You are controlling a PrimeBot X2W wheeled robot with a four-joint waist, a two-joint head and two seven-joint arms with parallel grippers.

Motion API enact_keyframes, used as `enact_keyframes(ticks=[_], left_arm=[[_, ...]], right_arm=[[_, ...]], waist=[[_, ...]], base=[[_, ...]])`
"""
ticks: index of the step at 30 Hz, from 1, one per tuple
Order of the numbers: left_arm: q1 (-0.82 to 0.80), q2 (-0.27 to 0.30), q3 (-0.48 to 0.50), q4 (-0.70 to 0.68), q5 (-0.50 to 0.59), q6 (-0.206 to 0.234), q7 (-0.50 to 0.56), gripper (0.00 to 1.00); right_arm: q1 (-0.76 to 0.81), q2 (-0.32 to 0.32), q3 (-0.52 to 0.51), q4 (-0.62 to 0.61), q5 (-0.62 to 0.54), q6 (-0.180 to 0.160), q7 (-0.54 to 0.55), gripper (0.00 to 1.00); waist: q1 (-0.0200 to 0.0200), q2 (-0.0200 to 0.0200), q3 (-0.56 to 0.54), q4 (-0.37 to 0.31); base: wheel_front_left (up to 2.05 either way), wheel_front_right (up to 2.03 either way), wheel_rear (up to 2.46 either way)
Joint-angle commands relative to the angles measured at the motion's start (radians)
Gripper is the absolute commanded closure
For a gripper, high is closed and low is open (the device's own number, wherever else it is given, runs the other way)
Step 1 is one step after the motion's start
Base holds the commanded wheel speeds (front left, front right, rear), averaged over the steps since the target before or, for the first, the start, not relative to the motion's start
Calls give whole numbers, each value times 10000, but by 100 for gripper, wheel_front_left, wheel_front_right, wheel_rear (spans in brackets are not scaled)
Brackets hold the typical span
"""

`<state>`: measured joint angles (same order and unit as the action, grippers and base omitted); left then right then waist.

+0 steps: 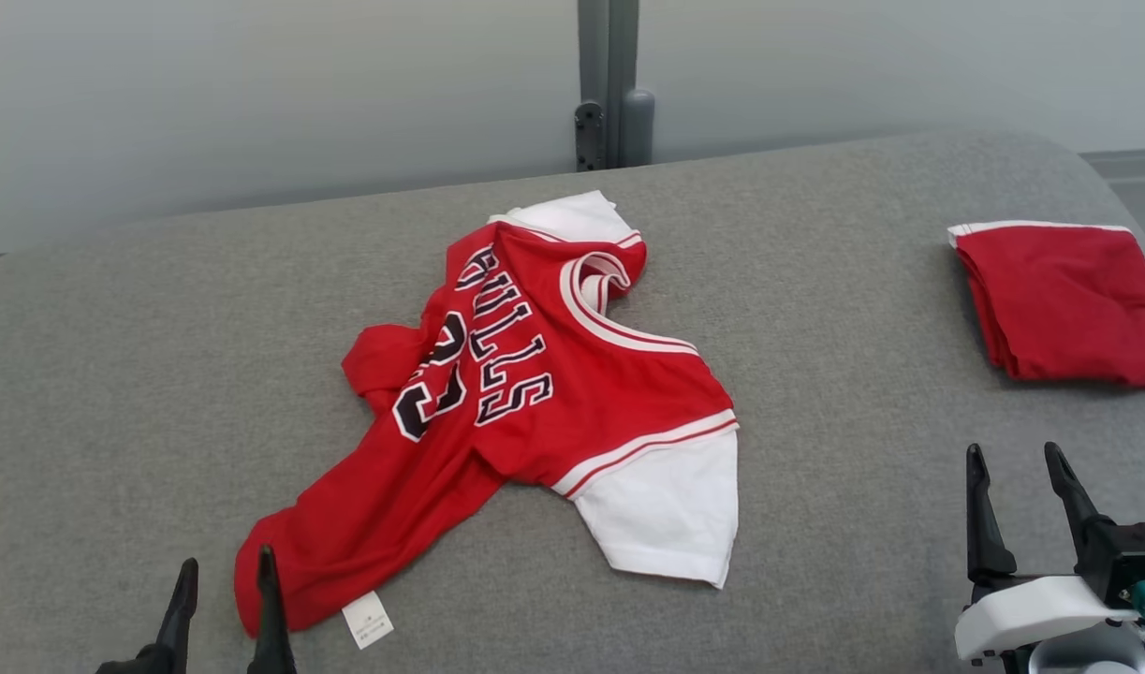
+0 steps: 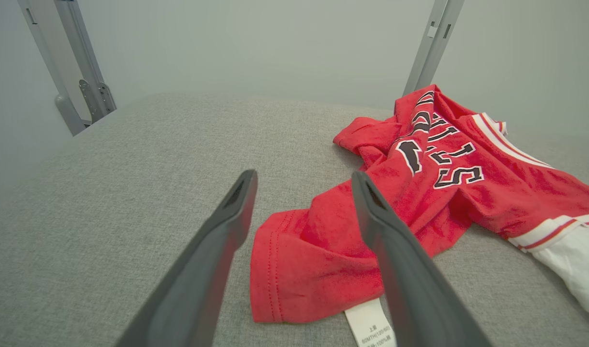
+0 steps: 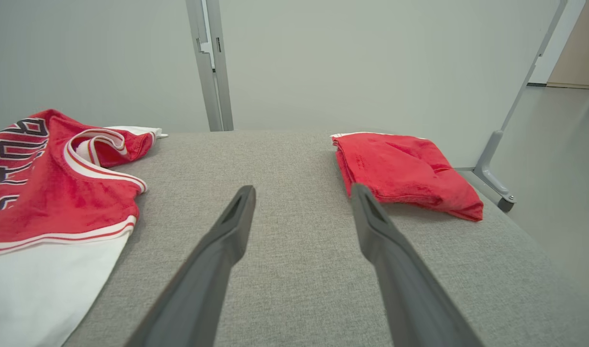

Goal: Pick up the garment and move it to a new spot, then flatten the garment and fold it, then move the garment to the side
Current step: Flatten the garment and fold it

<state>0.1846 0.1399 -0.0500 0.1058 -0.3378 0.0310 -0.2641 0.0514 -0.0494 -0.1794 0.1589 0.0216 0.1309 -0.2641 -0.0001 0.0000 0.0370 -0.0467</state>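
Jersey lies rumpled on the grey table [image 1: 160, 374]; both grippers are spread and empty.
The garment [image 1: 535, 393] sits mid-table, twisted, its hem [image 2: 284, 270] just ahead of the left gripper [image 1: 228, 557], fingers apart; the right gripper [image 1: 1014, 449], also apart, hovers near a folded red cloth [image 1: 1059, 300]; flattening looks due: pinch opposite hem corners, draw outward evenly, and keep the white sleeve [image 1: 666, 515] from tucking under.

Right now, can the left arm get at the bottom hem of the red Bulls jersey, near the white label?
Probably yes. The left fingers stand open right by the hem of the Bulls jersey, next to its white label. Nothing lies on that hem or in between.
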Motion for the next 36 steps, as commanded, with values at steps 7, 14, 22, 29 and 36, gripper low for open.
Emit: enact_keyframes(ticks=[7,14,22,29,36], left_arm=[[223,-508,674,143,826,-1263,-1,0],[93,-674,1018,187,1203,-1560,-1,0],[-159,-740,996,214,1318,-1629,-1,0],[-226,-661,949,263,1262,-1625,-1,0],[-129,-638,978,357,1252,-1627,-1,0]], right_arm=[[244,-28,276,275,307,-3,0,0],[4,-26,908,517,454,-3,0,0],[-129,-26,1173,594,415,-3,0,0],[-93,-28,1432,687,499,-3,0,0],[-100,-28,1548,736,497,-3,0,0]], waist=[[1,0,-521,514],[1,0,-459,242],[1,0,-403,210],[1,0,-411,289],[1,0,-472,449]], base=[[0,0,0],[0,0,0],[0,0,0],[0,0,0],[0,0,0]])
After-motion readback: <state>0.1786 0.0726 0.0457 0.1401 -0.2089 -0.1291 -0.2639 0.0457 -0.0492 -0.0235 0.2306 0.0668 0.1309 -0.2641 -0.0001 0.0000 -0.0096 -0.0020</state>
